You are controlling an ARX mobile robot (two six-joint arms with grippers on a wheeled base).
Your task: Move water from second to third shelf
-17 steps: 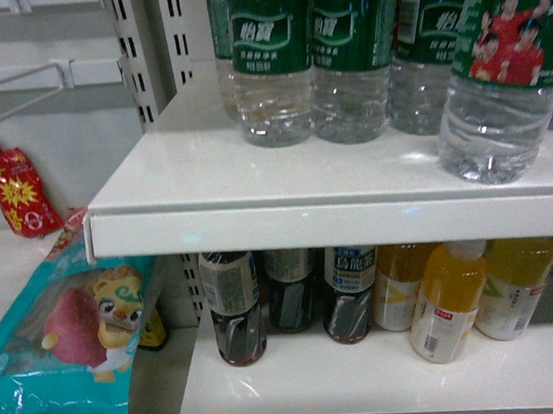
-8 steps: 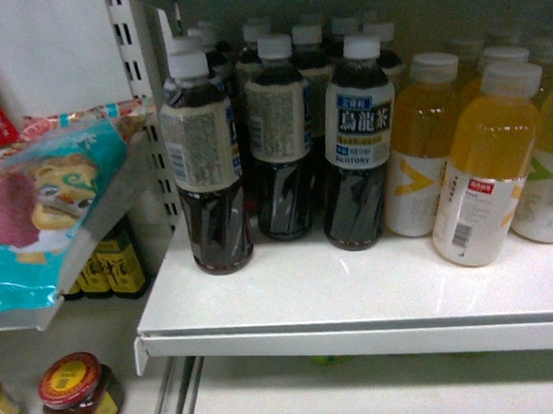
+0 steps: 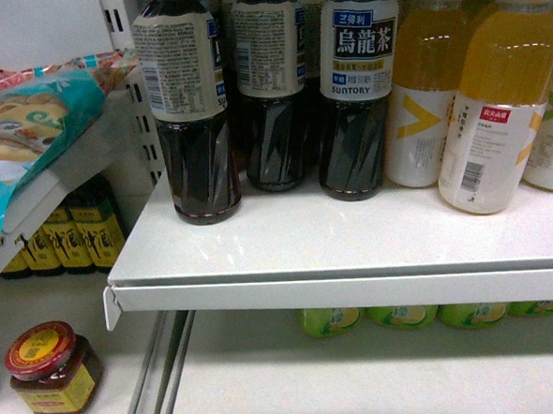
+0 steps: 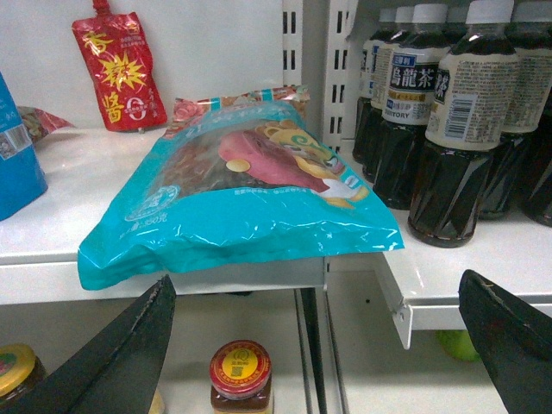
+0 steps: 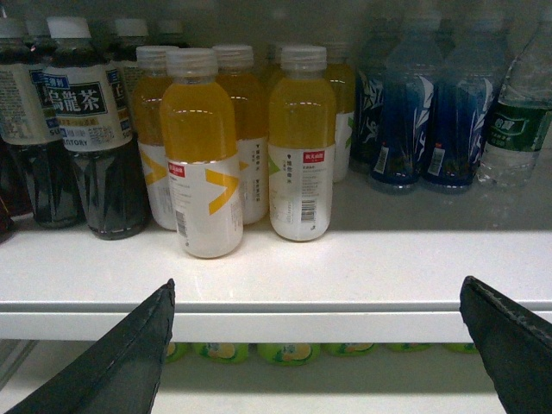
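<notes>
Both my grippers, left gripper (image 4: 315,345) and right gripper (image 5: 315,345), spread wide, empty; water (image 5: 517,121) far right on shelf (image 5: 259,267); I judge it heavy, slick, thin-walled; I'd grab ribbed mid-body.

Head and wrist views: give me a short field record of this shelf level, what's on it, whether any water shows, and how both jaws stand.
shelf in view: white shelf with drink bottles
left group: dark tea bottles, upright
middle group: orange juice bottles, upright
right group: blue bottles, seen only in the right wrist view
water: one clear bottle with green label at the far right edge, partly cut off
neighbouring shelf: teal snack bag overhanging its edge
left gripper: jaws wide apart, empty
right gripper: jaws wide apart, empty, below the shelf edge
</notes>
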